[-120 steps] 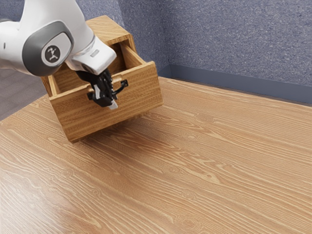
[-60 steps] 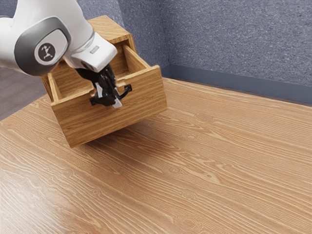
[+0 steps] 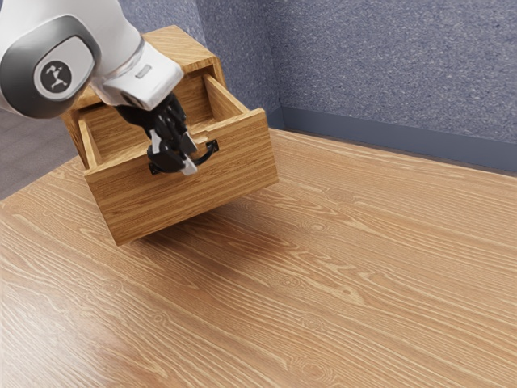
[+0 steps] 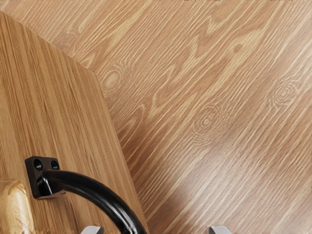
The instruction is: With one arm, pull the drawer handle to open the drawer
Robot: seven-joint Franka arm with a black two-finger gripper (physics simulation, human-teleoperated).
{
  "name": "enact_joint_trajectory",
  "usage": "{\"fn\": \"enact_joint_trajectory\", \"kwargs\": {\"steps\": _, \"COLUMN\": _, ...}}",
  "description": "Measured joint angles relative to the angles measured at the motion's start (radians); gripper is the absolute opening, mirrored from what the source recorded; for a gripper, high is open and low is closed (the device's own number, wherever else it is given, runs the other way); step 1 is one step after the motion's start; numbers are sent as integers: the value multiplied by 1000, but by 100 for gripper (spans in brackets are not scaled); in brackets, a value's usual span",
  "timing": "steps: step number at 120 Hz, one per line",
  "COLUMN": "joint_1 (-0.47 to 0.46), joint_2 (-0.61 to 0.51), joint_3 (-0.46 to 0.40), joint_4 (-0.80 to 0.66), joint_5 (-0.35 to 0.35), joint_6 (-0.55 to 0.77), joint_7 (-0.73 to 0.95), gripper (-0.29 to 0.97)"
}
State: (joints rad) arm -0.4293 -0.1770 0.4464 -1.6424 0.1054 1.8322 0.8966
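A wooden cabinet (image 3: 174, 44) stands at the back of the table on the exterior view's left. Its drawer (image 3: 194, 182) is pulled well out, and its hollow inside shows. A black curved handle (image 3: 206, 150) is mounted on the drawer front. My black gripper (image 3: 174, 162) hangs over the top edge of the drawer front, at the handle. In the wrist view the handle (image 4: 92, 190) curves down from its bracket on the drawer front (image 4: 48, 112). It passes between my two fingertips (image 4: 92, 229), which stand far apart, so the gripper is open.
The wooden table (image 3: 339, 267) stretches wide toward the exterior view's right and front. A blue-grey wall (image 3: 388, 56) with a dark baseboard runs along the back. My white arm (image 3: 65, 56) reaches over the cabinet top.
The drawer slid further out toward the exterior view's right a second ago, then stayed almost still. My hand has lifted slightly and tilted back over the drawer's edge.
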Motion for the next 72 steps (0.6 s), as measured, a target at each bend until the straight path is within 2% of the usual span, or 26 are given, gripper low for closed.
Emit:
{"fn": "enact_joint_trajectory", "kwargs": {"steps": 12, "joint_1": 1, "joint_2": -4, "joint_3": -2, "joint_4": 50, "joint_5": -1, "joint_6": -38, "joint_7": -1, "gripper": 44}}
{"fn": "enact_joint_trajectory", "kwargs": {"steps": 29, "joint_1": 35, "joint_2": 104, "joint_3": 4, "joint_4": 348, "joint_5": -5, "joint_6": -242, "joint_7": -1, "gripper": 56}}
{"fn": "enact_joint_trajectory", "kwargs": {"steps": 35, "joint_1": 49, "joint_2": 126, "joint_3": 5, "joint_4": 406, "joint_5": -22, "joint_6": -317, "joint_7": -2, "gripper": 58}}
{"fn": "enact_joint_trajectory", "kwargs": {"steps": 53, "joint_1": 131, "joint_2": 132, "joint_3": 6, "joint_4": 440, "joint_5": -112, "joint_6": -493, "joint_7": -1, "gripper": 63}}
{"fn": "enact_joint_trajectory", "kwargs": {"steps": 72, "joint_1": 203, "joint_2": 138, "joint_3": 9, "joint_4": 444, "joint_5": -142, "joint_6": -584, "joint_7": -1, "gripper": 66}}
